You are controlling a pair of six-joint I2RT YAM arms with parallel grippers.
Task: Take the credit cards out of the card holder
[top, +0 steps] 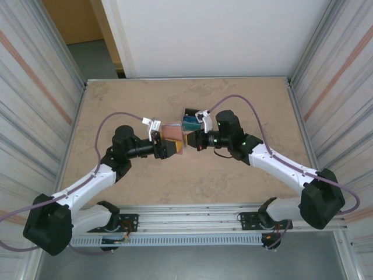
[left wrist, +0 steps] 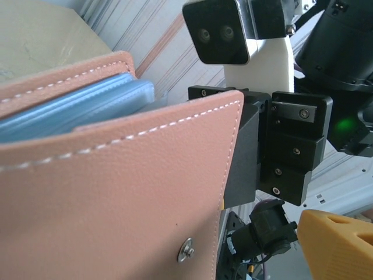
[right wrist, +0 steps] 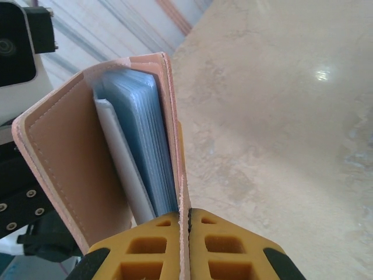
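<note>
Pinching salmon leather-like card holder [right wrist: 70, 169] by one edge in right tool [right wrist: 185, 248], yellow ribbed fingers pressed together on it, over the beige marbled desk [top: 128, 105] between both wrists. Spread apart on left tool [top: 168, 147], visible yellow finger [left wrist: 338, 245] clear of the holder, right arm's black housing crowding close behind. Showing white stitching, metal snap stud [left wrist: 186, 249], fanned light-blue plastic sleeves [right wrist: 140, 134] inside; teal and blue credit cards [top: 190, 122] lying just beyond, partly hidden by right wrist.
</note>
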